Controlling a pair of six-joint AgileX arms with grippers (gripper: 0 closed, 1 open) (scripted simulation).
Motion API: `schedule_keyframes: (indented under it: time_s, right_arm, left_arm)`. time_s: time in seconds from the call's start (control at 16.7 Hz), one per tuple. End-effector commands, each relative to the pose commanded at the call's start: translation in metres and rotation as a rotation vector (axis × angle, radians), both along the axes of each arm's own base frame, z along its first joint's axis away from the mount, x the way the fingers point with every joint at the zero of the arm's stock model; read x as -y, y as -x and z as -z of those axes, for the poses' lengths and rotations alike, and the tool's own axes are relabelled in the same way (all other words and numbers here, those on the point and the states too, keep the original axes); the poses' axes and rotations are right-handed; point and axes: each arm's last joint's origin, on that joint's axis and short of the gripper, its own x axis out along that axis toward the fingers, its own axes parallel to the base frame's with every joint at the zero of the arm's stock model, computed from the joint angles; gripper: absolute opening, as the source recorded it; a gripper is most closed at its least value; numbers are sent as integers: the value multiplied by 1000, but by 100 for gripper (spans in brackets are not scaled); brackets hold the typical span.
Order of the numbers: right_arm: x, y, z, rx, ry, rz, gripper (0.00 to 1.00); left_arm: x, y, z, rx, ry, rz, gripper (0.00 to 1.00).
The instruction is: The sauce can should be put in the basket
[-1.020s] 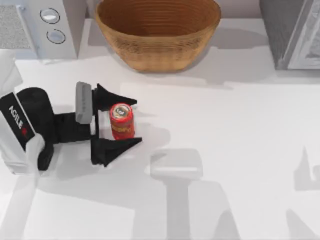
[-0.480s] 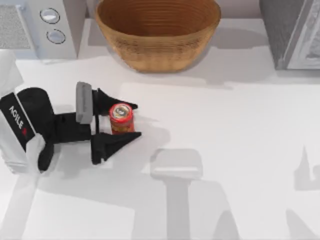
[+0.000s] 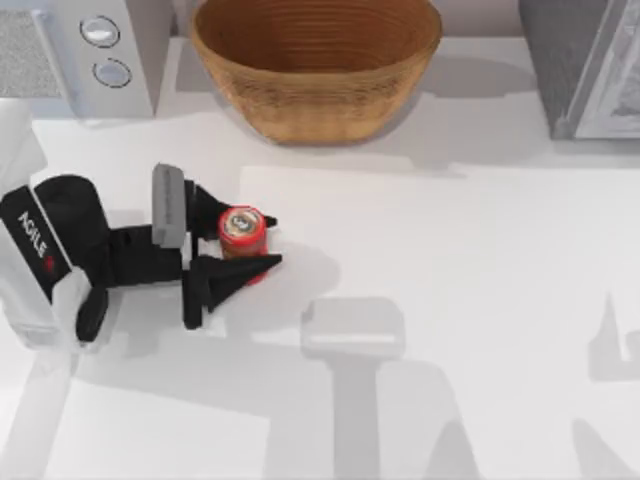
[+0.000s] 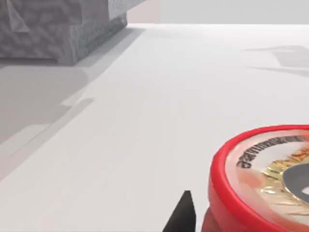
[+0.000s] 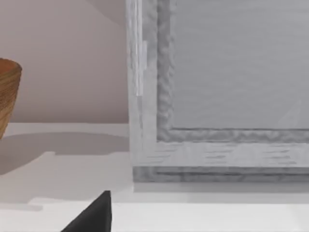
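My left gripper [image 3: 243, 240] sits at the table's left with its jaws now pinching the can [image 3: 242, 228], narrower than a second ago, when they stood spread around it. The grasp looks made; the lift and carry to the basket [image 3: 316, 60], well apart, remain. I cannot tell the right gripper's jaws.

One sauce can [image 3: 241, 226], one basket [image 3: 316, 62]

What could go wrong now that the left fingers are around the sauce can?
The left gripper pinches the sauce can near the tips of its fingers, so the can may slip or tilt when lifted. The basket has a high wall; a low carry could knock the can against its rim.
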Motion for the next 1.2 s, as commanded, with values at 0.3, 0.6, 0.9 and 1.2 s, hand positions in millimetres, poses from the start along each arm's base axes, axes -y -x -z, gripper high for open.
schedule_keyframes:
  time_s: [0.3,0.6,0.9,1.2]
  right_arm:
    - [0,0,0,0,0,0,100]
    - [0,0,0,0,0,0,100]
    - [0,0,0,0,0,0,100]
    - [0,0,0,0,0,0,100]
  left_arm:
    - [0,0,0,0,0,0,0]
    - [-1,0,0,-1,-2,-3,0]
    - [-8,-3,5,-5,-39,-11,0]
    - [-24,-1,12,-12,-107,-8,0]
